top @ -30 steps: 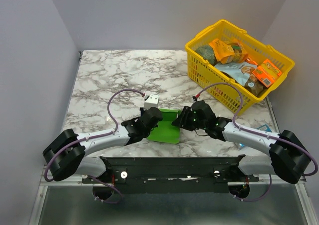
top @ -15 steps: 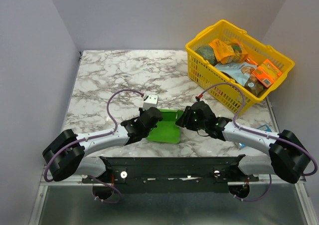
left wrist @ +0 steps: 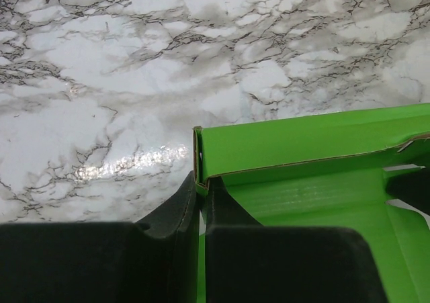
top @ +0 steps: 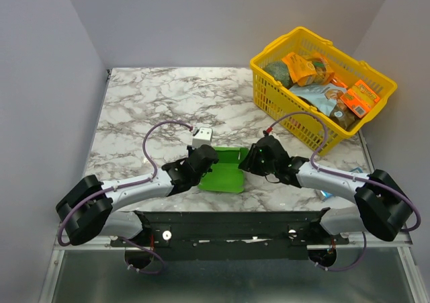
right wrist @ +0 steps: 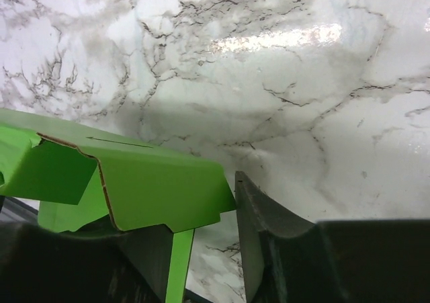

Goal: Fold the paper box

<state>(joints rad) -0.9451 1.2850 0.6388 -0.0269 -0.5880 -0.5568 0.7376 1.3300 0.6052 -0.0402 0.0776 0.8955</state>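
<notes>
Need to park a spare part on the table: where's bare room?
Free: marble table from its left edge to the yellow basket, beyond the paper box. Crowded: near centre around the box; far right, the basket.

The paper box (top: 225, 177) is seen in bright green, with a thin brown line shown along its cut edges. The tabletop (top: 154, 101) is patterned as white marble veined in grey and black. The basket (top: 275, 105) is coloured yellow, the cables (top: 169, 123) purple.

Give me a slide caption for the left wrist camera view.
Left end effector pinches the corner wall of the green paper box on the marble table.
</notes>
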